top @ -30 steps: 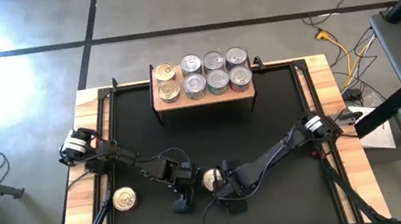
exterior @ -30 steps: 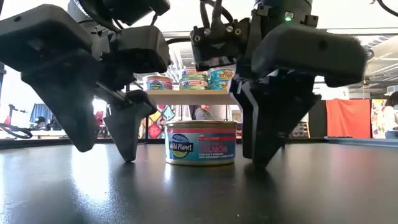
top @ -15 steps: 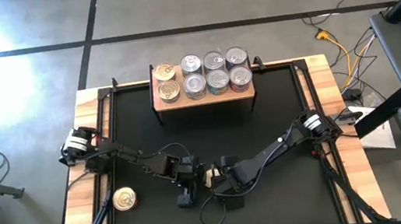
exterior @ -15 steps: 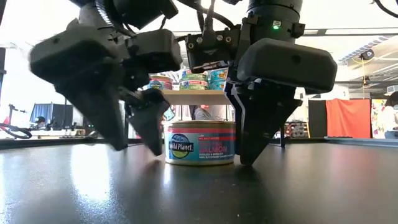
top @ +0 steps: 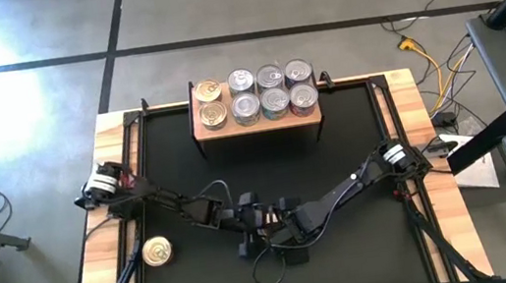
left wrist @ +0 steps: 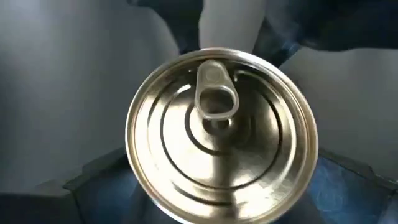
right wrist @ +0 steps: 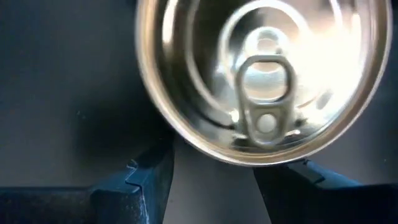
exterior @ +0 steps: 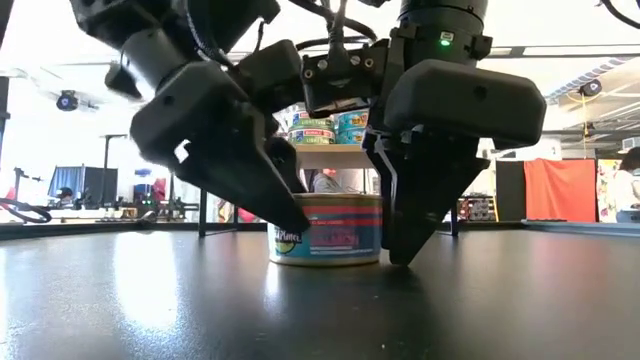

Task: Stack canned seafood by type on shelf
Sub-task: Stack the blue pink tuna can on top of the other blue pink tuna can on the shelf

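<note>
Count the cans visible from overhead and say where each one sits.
10. Eight on the shelf: two gold-lidded at its left end, six silver beside them. One gold can on the table's left edge. One salmon can between both pincers, mostly hidden overhead. Stacked cans may hide others.

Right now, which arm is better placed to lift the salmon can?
Probably the left: its open fingers straddle the salmon can. The right pincer stands upright beside it.

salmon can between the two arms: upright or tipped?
Upright. The salmon can sits flat on the black table, label level; the wrist views show its pull-tab lid facing up.
</note>
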You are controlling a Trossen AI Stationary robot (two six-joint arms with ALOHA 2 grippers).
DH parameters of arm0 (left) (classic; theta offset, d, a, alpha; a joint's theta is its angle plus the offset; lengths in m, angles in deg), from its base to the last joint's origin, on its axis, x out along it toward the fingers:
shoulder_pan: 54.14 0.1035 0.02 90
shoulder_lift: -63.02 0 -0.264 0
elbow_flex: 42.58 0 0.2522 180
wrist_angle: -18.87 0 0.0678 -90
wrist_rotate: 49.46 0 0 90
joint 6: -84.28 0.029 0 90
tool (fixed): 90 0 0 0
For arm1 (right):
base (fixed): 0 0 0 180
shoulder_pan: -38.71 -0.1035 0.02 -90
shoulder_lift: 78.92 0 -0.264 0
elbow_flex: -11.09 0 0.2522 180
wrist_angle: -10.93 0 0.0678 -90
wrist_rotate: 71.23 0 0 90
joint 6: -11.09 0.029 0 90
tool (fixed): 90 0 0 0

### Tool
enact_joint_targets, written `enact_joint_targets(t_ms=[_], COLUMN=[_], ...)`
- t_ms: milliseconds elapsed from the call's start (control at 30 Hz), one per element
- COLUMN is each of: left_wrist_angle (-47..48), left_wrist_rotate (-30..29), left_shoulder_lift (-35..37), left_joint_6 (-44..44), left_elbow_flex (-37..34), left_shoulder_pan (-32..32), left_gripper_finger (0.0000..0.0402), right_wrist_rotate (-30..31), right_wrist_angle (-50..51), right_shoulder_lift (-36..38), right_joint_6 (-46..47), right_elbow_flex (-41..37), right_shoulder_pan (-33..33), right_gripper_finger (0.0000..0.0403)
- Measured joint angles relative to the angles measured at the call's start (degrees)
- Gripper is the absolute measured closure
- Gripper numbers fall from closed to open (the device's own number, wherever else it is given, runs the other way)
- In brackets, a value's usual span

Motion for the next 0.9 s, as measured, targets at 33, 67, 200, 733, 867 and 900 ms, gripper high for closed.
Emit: enact_joint_targets(t_ms=[33,67,200,733,867,900], left_wrist_angle=[-2.84,-5.59,-13.50,-38.28,-40.37,-40.57], left_wrist_rotate=[-0.02,0.00,-1.59,-8.71,-8.40,-8.08], left_shoulder_lift=[-0.55,-1.17,-2.45,-11.83,-13.32,-13.46], left_joint_6=[-0.82,-1.50,-5.02,-4.82,-6.00,-6.48], left_elbow_flex=[-0.88,-1.69,-4.48,-8.10,-7.39,-7.21], left_shoulder_pan=[-0.29,-0.64,-2.36,-5.71,-5.70,-5.69], left_gripper_finger=[0.0002,0.0002,0.0002,0.0001,0.0002,0.0003], right_wrist_rotate=[-0.02,0.00,0.22,-0.79,-0.59,-0.55], right_wrist_angle=[0.03,-0.01,-0.10,-2.92,-4.20,-4.83], right_shoulder_lift=[0.00,0.00,0.00,-0.20,-0.21,-0.28], right_joint_6=[0.01,0.40,1.50,-0.22,-0.20,-0.31], right_elbow_flex=[0.00,0.00,0.00,-0.11,-0.11,-0.04], right_shoulder_pan=[0.00,0.00,0.02,0.26,0.26,0.32], right_gripper_finger=[0.0202,0.0202,0.0202,0.0202,0.0202,0.0202])
